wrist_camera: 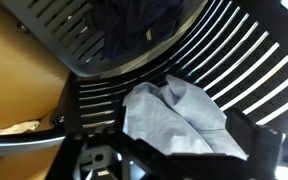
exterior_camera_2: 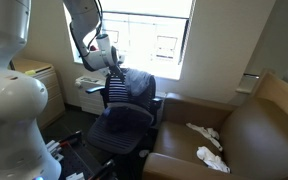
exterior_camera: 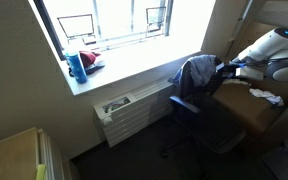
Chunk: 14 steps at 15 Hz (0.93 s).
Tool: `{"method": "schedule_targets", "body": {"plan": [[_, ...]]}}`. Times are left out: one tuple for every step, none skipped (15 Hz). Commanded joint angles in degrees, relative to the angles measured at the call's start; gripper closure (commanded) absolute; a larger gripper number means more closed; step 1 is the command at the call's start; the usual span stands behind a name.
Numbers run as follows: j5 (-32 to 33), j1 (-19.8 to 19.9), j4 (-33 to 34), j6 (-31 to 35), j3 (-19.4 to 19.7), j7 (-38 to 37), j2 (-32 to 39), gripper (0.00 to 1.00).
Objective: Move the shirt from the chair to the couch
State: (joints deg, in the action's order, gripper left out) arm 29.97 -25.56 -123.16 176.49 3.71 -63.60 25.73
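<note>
We saw the blue-grey shirt [exterior_camera_2: 136,88] draped over the back of the black slatted chair [exterior_camera_2: 124,128] (crumpled in the wrist view), beside the brown couch [exterior_camera_2: 249,140].

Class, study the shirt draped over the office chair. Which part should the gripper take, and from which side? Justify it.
Pinch the shirt where it folds over the top edge of the chair backrest, coming down from above: draped over that edge, it should probably lift straight off.
</note>
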Motion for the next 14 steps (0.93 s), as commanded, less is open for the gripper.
{"method": "schedule_targets", "body": {"plan": [[1.77, -3.28, 1.63, -3.58, 3.42, -1.62, 0.79, 0.00], [2.47, -4.55, 4.40, -2.03, 5.10, -3.06, 4.45, 0.00], [4.33, -6.85, 7.23, 2.03, 8.00, -4.68, 8.52, 0.00], [4.51, -8.85, 10.00, 2.10, 9.43, -5.68, 12.01, 0.00], [5.81, -12.25, 13.61, 2.02, 12.51, -7.23, 15.54, 0.00], [6.18, -15.40, 17.01, 1.31, 15.24, -8.86, 18.70, 0.00], [6.23, -19.26, 20.43, 1.85, 19.06, -10.85, 22.21, 0.00], [5.92, -23.22, 23.84, 2.53, 23.56, -12.94, 26.01, 0.00], [4.71, -26.85, 27.43, 1.87, 27.74, -14.83, 29.82, 0.00], [3.75, -29.12, 30.98, 0.51, 30.63, -16.54, 33.62, 0.00], [3.20, -30.42, 34.56, -1.42, 33.18, -18.49, 37.41, 0.00], [-1.20, -29.61, 26.01, 0.63, 29.60, -11.74, 30.20, 0.00], [-1.48, -31.40, 28.98, -0.12, 31.97, -13.52, 33.45, 0.00], [-1.85, -32.10, 31.18, -0.40, 33.07, -14.33, 35.78, 0.00]]}}
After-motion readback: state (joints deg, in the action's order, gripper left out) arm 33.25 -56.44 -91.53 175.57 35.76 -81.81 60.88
